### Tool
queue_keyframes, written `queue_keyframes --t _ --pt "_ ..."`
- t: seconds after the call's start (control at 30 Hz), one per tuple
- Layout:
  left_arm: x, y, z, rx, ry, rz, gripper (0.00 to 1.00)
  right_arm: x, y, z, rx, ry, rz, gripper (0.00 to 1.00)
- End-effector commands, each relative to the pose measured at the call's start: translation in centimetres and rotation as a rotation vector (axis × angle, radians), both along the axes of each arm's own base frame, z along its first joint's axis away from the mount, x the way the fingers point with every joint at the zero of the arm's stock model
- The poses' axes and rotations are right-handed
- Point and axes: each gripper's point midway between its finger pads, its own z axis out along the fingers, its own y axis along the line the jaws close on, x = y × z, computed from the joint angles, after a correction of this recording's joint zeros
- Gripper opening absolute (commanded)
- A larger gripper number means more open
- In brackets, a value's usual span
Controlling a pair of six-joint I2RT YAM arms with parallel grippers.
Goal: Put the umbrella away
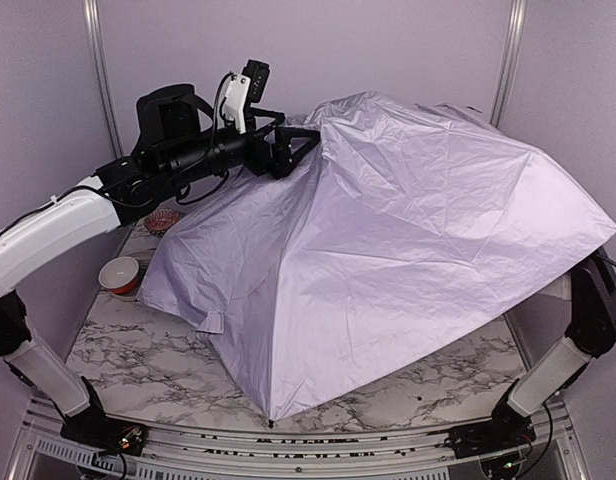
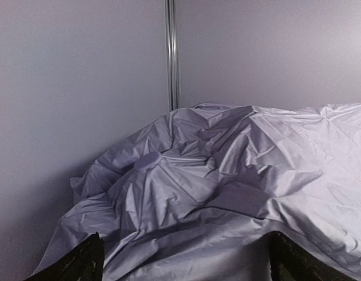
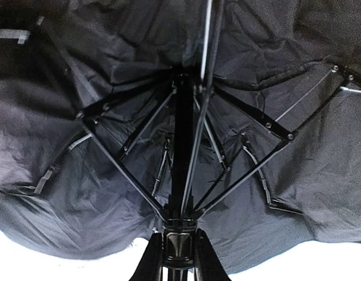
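From the top camera I see the umbrella (image 1: 408,250) spread open over most of the marbled table (image 1: 138,350). Its pale lavender canopy is thin, glossy and creased, and falls like a tent to a point at the near edge. My left gripper (image 1: 296,148) sits at the canopy's far left shoulder, jaws released. The right arm (image 1: 578,330) runs under the cloth, so its end is hidden in this view. A small cup (image 1: 120,273) with a reddish rim stands just beside the left hem.

The left wrist camera shows more clearly that both black fingers (image 2: 81,263) are set wide apart. Crumpled lavender fabric lies beyond them, and nothing is gripped.

Only the right wrist camera gives the underside: matte black lining and thin metal ribs (image 3: 251,170) fanning from the hub. There the right gripper (image 3: 179,257) is clenched on the black shaft (image 3: 181,146).
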Motion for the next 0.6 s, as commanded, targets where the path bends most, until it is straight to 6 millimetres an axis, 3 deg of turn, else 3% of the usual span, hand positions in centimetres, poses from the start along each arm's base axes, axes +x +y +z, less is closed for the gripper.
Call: queue_keyframes --t 0.0,0.1,0.23,0.43,0.57 --pt "3.5 4.9 -1.5 0.003 0.135 0.130 0.99 -4.3 -2.5 6.9 0.153 -0.225 0.016 0.00" --pt "4.2 5.3 -3.8 0.033 0.180 0.099 0.99 -4.3 -2.5 6.9 0.159 -0.225 0.019 0.00" --pt "4.2 3.8 -6.0 0.093 0.197 0.025 0.99 -4.3 -2.2 7.0 0.163 -0.226 0.037 0.00" --pt "4.0 0.2 -5.9 0.079 0.187 -0.124 0.98 -4.5 -1.4 6.7 0.149 -0.222 0.087 0.00" --pt "2.6 -2.9 -5.4 0.080 0.158 -0.201 0.75 -4.4 -0.7 6.2 0.142 -0.206 0.117 0.00"
